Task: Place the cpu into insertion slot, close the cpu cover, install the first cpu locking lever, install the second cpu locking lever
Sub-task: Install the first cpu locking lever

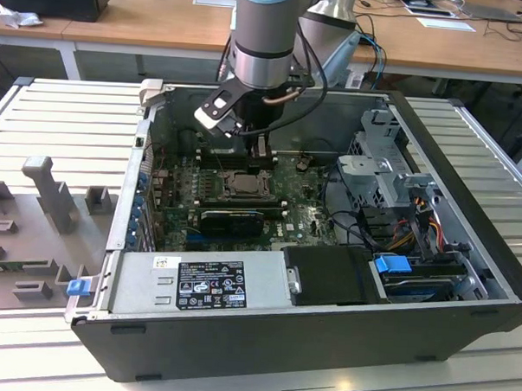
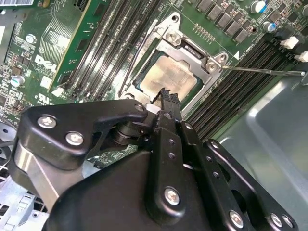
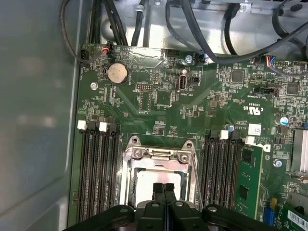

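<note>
We find the cpu (image 3: 144,185) lying flat in the insertion slot (image 1: 218,186) with the cpu cover (image 3: 156,154) down around it, and right over it our gripper (image 3: 163,188), fingers pressed together, carrying nothing.

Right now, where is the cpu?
In both wrist views the cpu sits in the insertion slot, framed by the cpu cover, between the memory slots, beneath the gripper.
</note>
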